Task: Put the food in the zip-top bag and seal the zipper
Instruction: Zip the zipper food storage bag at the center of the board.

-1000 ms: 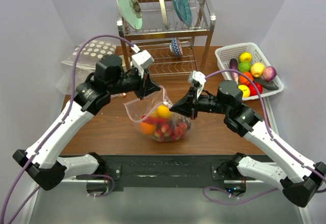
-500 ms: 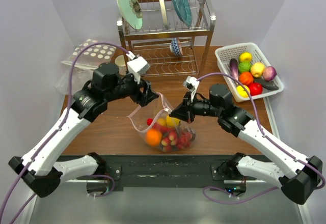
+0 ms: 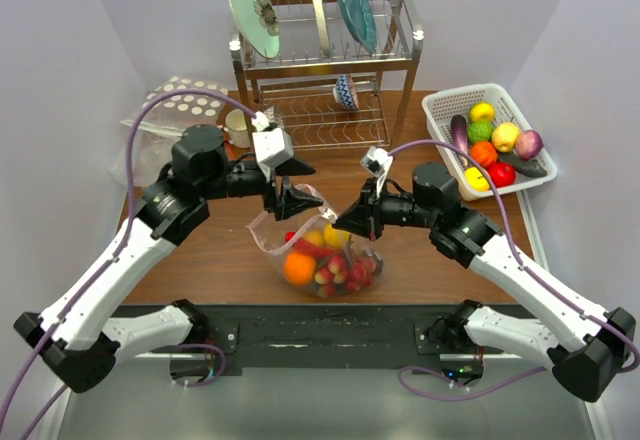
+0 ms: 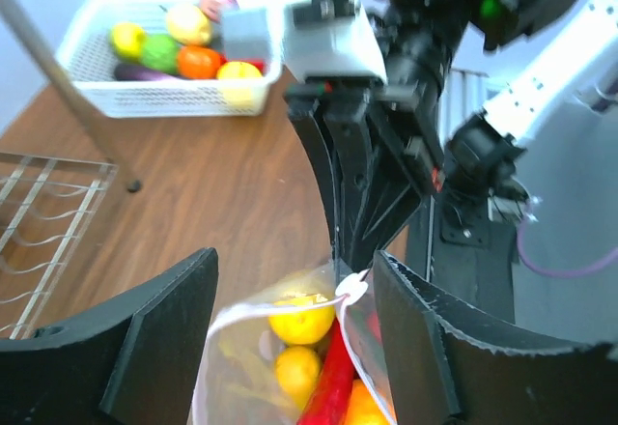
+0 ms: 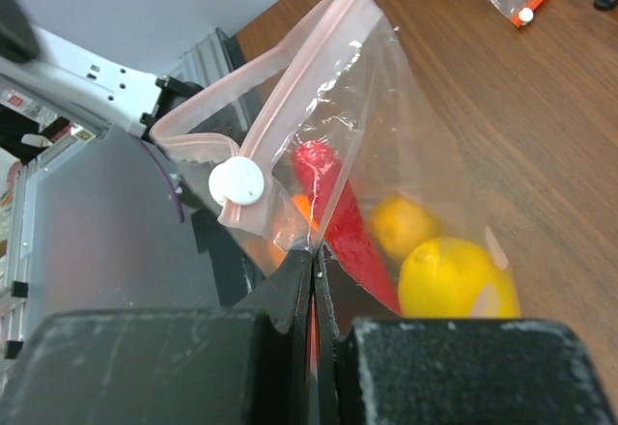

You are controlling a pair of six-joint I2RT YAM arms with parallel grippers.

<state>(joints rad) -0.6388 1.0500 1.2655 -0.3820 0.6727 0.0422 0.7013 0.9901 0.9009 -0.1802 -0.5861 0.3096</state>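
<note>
The zip-top bag (image 3: 318, 252) rests on the table between my arms, its mouth gaping upward. Inside lies the food: a lemon (image 4: 301, 319), a long red piece (image 4: 333, 386), an orange (image 3: 298, 266) and red berries (image 3: 350, 268). My right gripper (image 3: 345, 222) is shut on the bag's right edge (image 5: 314, 261), just below the white slider tab (image 5: 237, 182) at the end of the pinkish zipper (image 5: 290, 77). My left gripper (image 4: 294, 338) is open above the bag's mouth, its fingers (image 4: 145, 348) straddling it and holding nothing.
A white basket (image 3: 440, 110) with more toy fruit stands at the back right. A metal dish rack (image 3: 320, 60) with plates is at the back centre. A polka-dot bag (image 3: 170, 110) and a cup (image 3: 238, 125) sit at the back left.
My left gripper has let go of the bag's left edge and opened. The bag has sagged lower. The right gripper keeps its hold.
</note>
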